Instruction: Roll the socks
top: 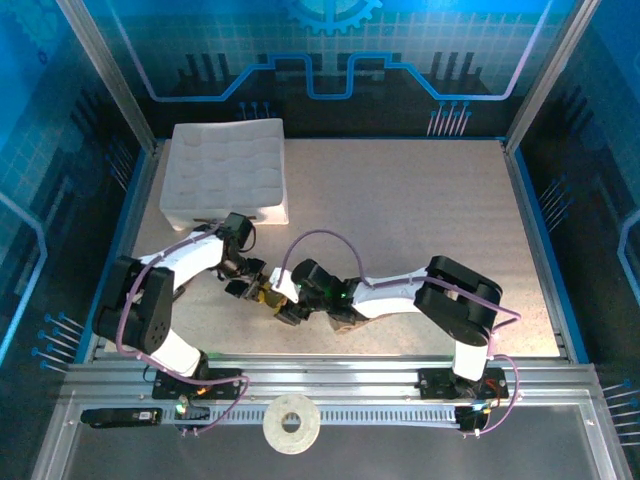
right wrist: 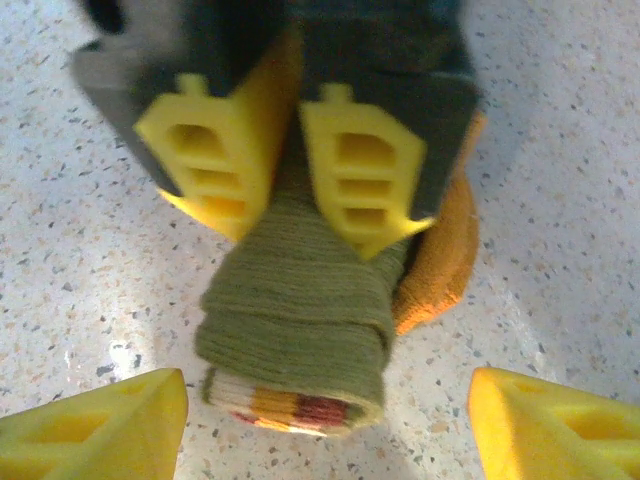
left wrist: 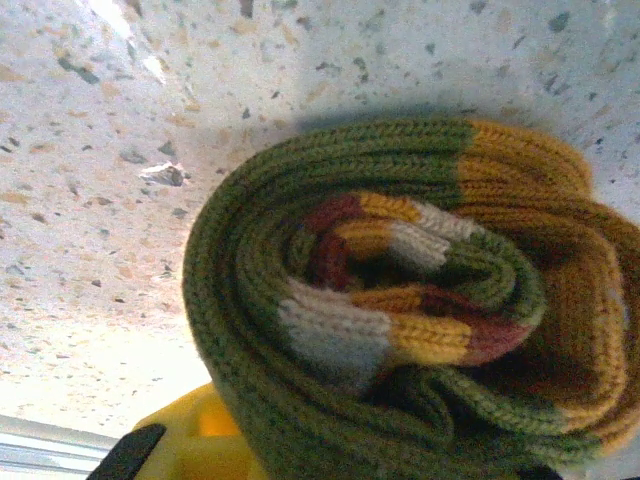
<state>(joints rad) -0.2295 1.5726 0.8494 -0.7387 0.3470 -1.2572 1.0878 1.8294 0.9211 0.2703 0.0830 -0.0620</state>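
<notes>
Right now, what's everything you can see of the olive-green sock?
The olive-green sock is ribbed knit, rolled into a tight coil lying on the speckled table. Its white, orange and red striped cuff spirals at the core, and an orange patch bulges on one side. The left tool pinches the roll. The right tool stands open, its fingers on either side and not touching.

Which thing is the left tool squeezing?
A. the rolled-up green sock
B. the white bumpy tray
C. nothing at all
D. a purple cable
A: in the right wrist view, the left tool has its yellow fingers pressed on both sides of the rolled-up green sock, with the striped cuff peeking out at the end.
</notes>
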